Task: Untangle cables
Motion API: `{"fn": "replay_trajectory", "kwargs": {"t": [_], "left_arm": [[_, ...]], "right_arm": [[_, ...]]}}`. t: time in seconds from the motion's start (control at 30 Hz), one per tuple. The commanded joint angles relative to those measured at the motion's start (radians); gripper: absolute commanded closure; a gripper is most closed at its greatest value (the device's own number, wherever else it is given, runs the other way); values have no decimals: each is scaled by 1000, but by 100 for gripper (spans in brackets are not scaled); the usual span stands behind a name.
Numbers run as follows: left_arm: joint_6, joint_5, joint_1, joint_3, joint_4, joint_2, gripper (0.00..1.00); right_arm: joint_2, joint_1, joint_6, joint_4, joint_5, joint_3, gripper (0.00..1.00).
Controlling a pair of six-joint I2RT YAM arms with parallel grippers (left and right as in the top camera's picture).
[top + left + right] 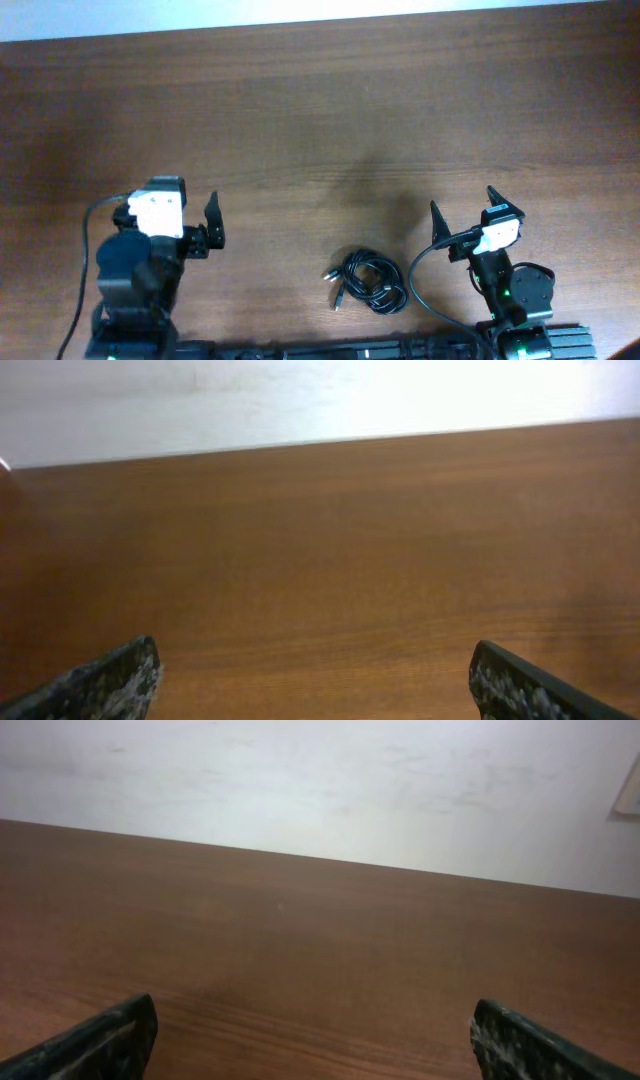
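Observation:
A small bundle of tangled black cables [371,281] lies on the brown wooden table [320,120] near its front edge, between the two arms; loose plug ends stick out on its left. My left gripper [190,215] is open and empty, to the left of the bundle. My right gripper [463,210] is open and empty, to the right of the bundle. Neither wrist view shows the cables: the left wrist view shows only bare table between the open fingers [315,680], and so does the right wrist view [315,1040].
A white wall [320,780] runs behind the table's far edge. A thicker black cable [418,290] of the right arm loops on the table just right of the bundle. A thin cable [85,250] hangs beside the left arm.

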Motion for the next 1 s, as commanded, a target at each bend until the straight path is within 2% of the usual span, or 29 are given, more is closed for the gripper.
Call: {"fn": "replay_trajectory", "kwargs": {"t": [0.0, 0.2, 0.33, 0.5, 0.97], "left_arm": [[10, 29, 5, 62, -11, 73, 1], [10, 68, -6, 63, -14, 113, 1], [51, 80, -6, 74, -14, 113, 1], [114, 163, -6, 77, -6, 113, 1], [114, 202, -6, 77, -28, 113, 1]], "right_arm": [[-3, 3, 2, -6, 5, -5, 1], [-3, 3, 2, -6, 5, -5, 1], [-3, 3, 2, -6, 5, -5, 1], [-3, 3, 2, -6, 5, -5, 1], [-3, 3, 2, -6, 5, -5, 1]]}}
